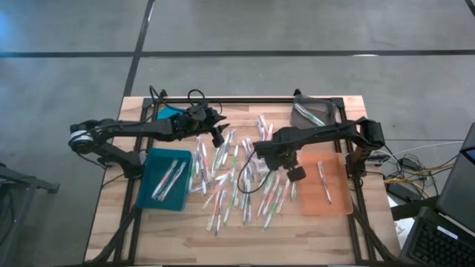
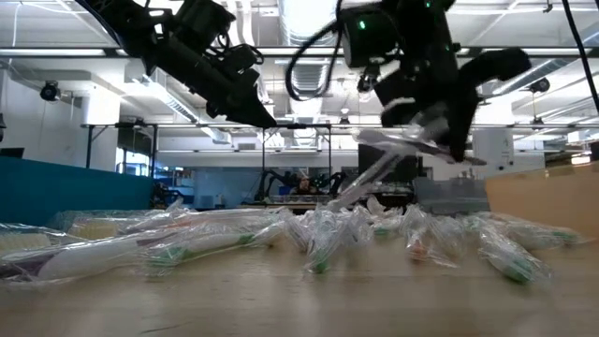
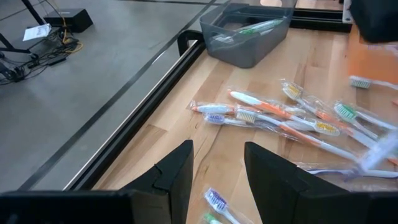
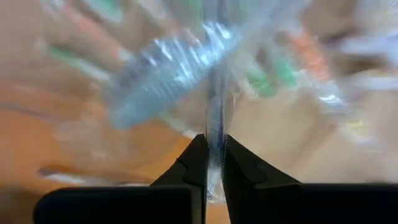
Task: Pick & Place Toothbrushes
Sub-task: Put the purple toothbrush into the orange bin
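The right gripper point(image 4: 211, 155) is clenched on a wrapped toothbrush point(image 4: 186, 68), lifted above the scattered toothbrushes point(image 1: 237, 182) mid-table (wrappers glinting). The left gripper point(image 3: 217, 180) hovers released over the pile's far left edge.

Wooden worktop point(image 1: 171, 233) carries teal tray point(image 1: 148, 194) at nine o'clock, orange tray point(image 1: 338, 199) at three, grey bin point(image 1: 315, 111) at one.

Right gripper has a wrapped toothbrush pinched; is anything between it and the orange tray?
Nothing visible blocks it. The right gripper, shut on a wrapped toothbrush, is lifted above the pile of toothbrushes, beside the orange tray, which holds one toothbrush. The left gripper hovers open at the pile's far side.
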Controlling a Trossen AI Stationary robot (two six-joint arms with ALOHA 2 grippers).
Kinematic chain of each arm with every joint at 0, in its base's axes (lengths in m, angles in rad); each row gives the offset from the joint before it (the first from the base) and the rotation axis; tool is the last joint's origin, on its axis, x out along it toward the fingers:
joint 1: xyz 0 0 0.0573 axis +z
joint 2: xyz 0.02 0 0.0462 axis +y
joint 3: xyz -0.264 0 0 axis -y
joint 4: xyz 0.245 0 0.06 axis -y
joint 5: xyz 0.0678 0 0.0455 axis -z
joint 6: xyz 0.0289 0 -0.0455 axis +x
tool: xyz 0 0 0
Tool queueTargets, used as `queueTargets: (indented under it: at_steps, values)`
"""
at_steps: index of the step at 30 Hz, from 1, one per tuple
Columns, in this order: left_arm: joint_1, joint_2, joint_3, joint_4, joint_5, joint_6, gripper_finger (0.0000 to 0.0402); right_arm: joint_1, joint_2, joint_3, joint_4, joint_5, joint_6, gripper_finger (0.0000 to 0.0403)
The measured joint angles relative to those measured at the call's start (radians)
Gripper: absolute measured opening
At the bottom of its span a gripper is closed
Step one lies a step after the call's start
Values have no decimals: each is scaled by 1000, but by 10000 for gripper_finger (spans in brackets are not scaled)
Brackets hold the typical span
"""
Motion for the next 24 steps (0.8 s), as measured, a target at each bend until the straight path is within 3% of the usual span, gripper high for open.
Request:
queueTargets:
  at_steps: [2, 5, 10, 24]
  values:
    - [0, 0, 0, 0, 0, 0, 149, 19, -1, 22, -17, 71, 48, 19]
    - [0, 0, 0, 0, 0, 0, 149, 19, -1, 41, -29, -159, 30, 19]
    - [0, 0, 0, -1, 0, 0, 149, 21, -1, 49, -25, -353, 134, 19]
    - [0, 0, 0, -6, 0, 0, 149, 37, -147, 49, -195, -227, 690, 21]
